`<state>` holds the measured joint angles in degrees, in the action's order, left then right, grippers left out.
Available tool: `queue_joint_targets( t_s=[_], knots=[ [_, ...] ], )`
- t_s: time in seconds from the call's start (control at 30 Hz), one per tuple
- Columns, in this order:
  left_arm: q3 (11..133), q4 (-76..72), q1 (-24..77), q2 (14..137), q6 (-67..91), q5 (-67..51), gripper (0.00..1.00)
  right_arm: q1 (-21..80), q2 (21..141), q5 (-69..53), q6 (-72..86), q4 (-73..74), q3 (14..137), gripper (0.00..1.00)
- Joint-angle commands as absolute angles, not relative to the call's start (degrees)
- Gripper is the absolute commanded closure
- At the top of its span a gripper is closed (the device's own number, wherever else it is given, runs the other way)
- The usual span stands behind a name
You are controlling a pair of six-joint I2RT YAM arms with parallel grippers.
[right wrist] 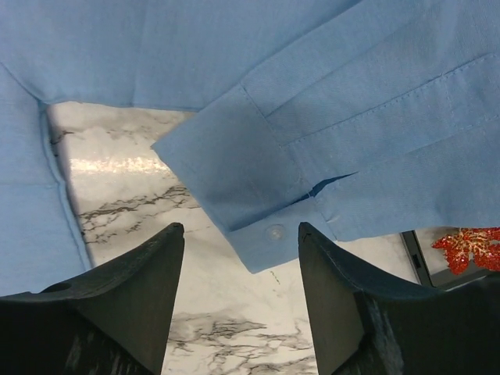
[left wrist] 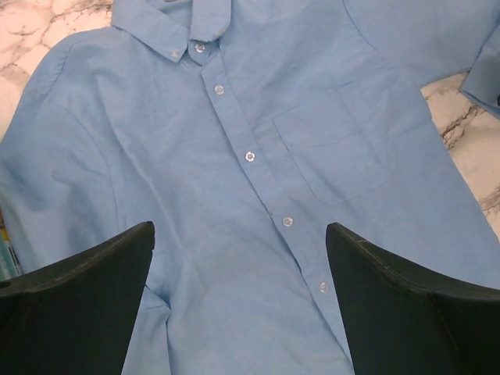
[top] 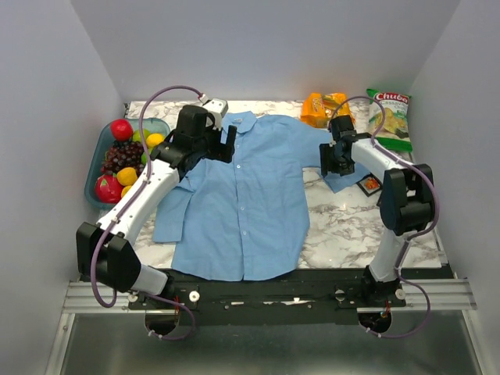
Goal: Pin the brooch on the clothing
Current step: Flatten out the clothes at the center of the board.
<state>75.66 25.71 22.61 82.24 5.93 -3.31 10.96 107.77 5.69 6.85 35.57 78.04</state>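
Left jaws wide apart, empty, above the shirt [left wrist: 258,195]; right jaws apart over its cuff [right wrist: 250,195], brooch [right wrist: 473,246] at four o'clock.

Only legible text: "Chuba" across the top of the green snack bag [top: 390,121]

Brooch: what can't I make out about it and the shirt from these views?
Brooch: right wrist view, cut off by the right edge; its pin unseen.
Top view: brooch too small to read.
Shirt collar: top view, partly behind the left gripper.
Cuff: top view, mostly hidden by the right gripper.
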Motion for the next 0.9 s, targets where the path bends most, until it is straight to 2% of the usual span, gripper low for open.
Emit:
queue_joint_targets(
  t_s=[0.0,0.43,0.83,0.87],
  knots=[
    [72.1,23.8,22.5,80.0,6.8,-4.6,0.01,11.5,110.6,10.4,5.6,37.8,80.0,0.32],
    [72.2,23.6,20.5,78.2,7.1,-5.4,0.01,12.0,115.7,11.1,4.7,44.1,84.7,0.33],
    [71.9,23.0,18.5,77.0,7.6,-6.1,0.01,12.0,118.4,4.0,3.7,50.2,87.0,0.47],
    [71.9,23.0,18.5,76.9,7.6,-6.2,0.01,12.0,118.4,3.2,3.7,50.0,86.5,0.51]
  ],
)
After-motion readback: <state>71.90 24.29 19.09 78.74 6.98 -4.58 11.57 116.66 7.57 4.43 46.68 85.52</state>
